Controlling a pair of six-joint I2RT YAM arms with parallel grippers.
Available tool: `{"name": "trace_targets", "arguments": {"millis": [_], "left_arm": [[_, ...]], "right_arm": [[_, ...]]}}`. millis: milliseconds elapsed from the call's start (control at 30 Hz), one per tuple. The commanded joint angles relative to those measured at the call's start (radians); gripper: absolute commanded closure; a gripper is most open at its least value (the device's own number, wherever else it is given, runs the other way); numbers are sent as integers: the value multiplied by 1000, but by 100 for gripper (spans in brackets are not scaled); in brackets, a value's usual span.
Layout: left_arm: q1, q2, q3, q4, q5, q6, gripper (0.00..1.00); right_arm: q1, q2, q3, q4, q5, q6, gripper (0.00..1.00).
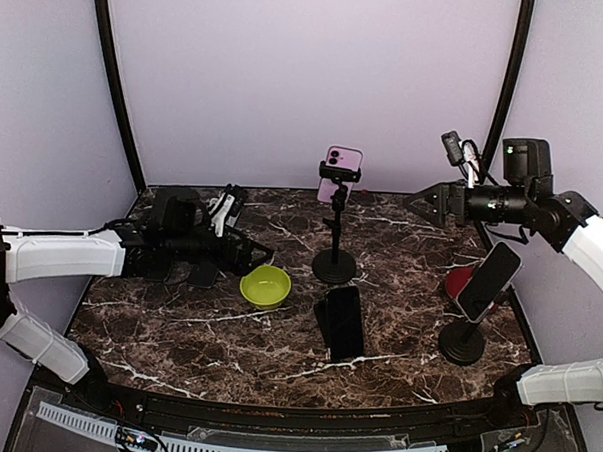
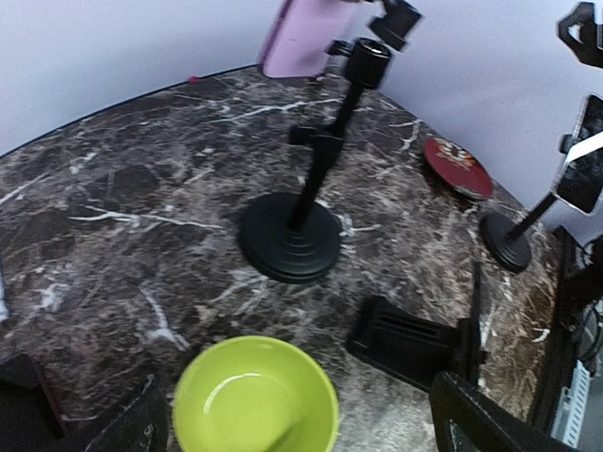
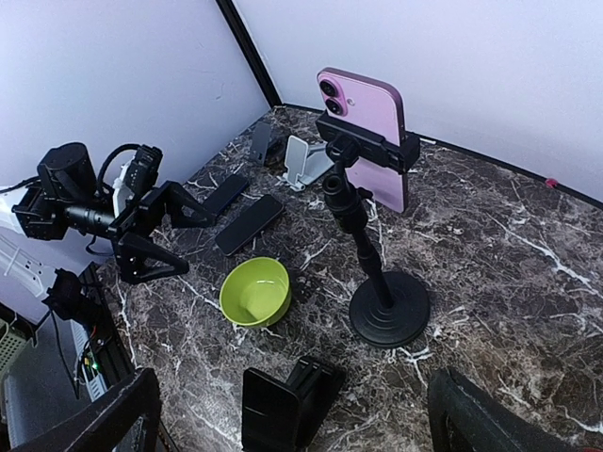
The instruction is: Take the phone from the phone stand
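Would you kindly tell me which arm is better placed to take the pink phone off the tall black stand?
Probably the right: the open right gripper hangs high, aimed at the pink phone. The left gripper sits low by the lime-green bowl.

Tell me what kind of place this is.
Probably a robot test booth, not a home. Plain lilac walls close round a marble-look table. A left arm and right arm reach over it, and a pink phone sits clamped on a stand.
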Motion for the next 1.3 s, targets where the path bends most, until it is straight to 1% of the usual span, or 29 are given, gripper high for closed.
{"name": "trace_targets", "arguments": {"millis": [0, 67, 167, 333, 600, 733, 867, 1000, 1267], "left_arm": [[-75, -16, -83, 210, 122, -80, 2], [-112, 4, -96, 240, 131, -99, 6], [-163, 41, -122, 339, 157, -154, 9], [-208, 142, -91, 418, 185, -250, 16], [-298, 304, -33, 512, 153, -328, 19], [-331, 370, 15, 521, 142, -342, 21], [-335, 407, 47, 512, 112, -356, 22], [-335, 445, 83, 492, 117, -362, 25], [-335, 486, 98, 511, 128, -392, 30]], "right_arm": [[7, 5, 8, -1, -21, -28, 1], [7, 6, 5, 0, -26, -28, 1], [7, 5, 5, 5, -29, -30, 1], [7, 3, -24, 3, -29, -35, 1], [7, -6, -25, -2, -22, -44, 1], [7, -7, -26, -3, -21, -49, 1], [7, -10, -26, -3, -20, -51, 1], [7, -11, -27, -5, -10, -54, 1], [7, -9, -27, -6, -7, -58, 1]]}}
